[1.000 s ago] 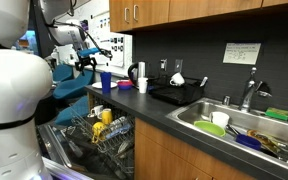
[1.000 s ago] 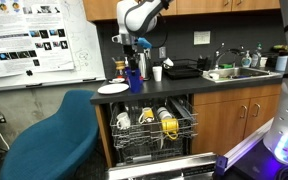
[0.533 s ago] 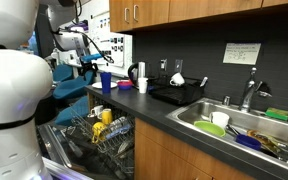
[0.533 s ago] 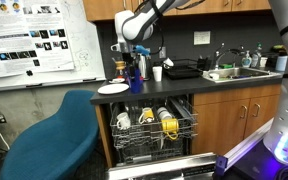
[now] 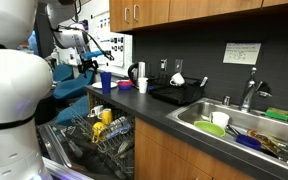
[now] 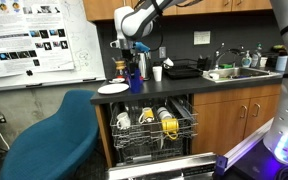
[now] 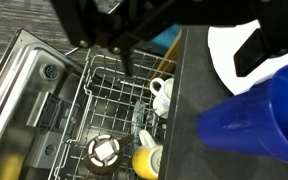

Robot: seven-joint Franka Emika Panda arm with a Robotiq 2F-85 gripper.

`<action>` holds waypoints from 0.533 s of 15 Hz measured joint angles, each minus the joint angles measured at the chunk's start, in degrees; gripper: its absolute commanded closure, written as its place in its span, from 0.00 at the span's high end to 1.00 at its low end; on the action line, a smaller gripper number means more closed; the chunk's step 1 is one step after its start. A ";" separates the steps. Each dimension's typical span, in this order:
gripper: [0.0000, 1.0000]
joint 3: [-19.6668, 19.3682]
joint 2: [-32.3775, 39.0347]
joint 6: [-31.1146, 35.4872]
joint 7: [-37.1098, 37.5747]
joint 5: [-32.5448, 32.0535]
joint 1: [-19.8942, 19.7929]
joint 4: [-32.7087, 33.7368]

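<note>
While we look down past the dark grey counter (image 7: 189, 130) and the open wire dishwasher rack (image 7: 94, 100), the round white plate (image 7: 224, 45) sits beside the tall blue plastic cup (image 7: 259, 120) on that counter; the black end effector (image 7: 184, 62) hovers above, fingers spread, gripping nothing.

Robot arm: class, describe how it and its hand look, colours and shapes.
The arm is glossy white, built of rounded segments. Its hand is black and angular, with two dark fingers in the wrist view.
</note>
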 measured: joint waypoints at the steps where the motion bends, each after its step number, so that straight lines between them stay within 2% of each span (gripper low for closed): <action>1: 1.00 -0.05 -0.44 0.00 0.00 -0.01 -0.04 0.00; 8: 1.00 -1.40 -2.45 -0.13 -0.11 -0.13 -0.09 0.18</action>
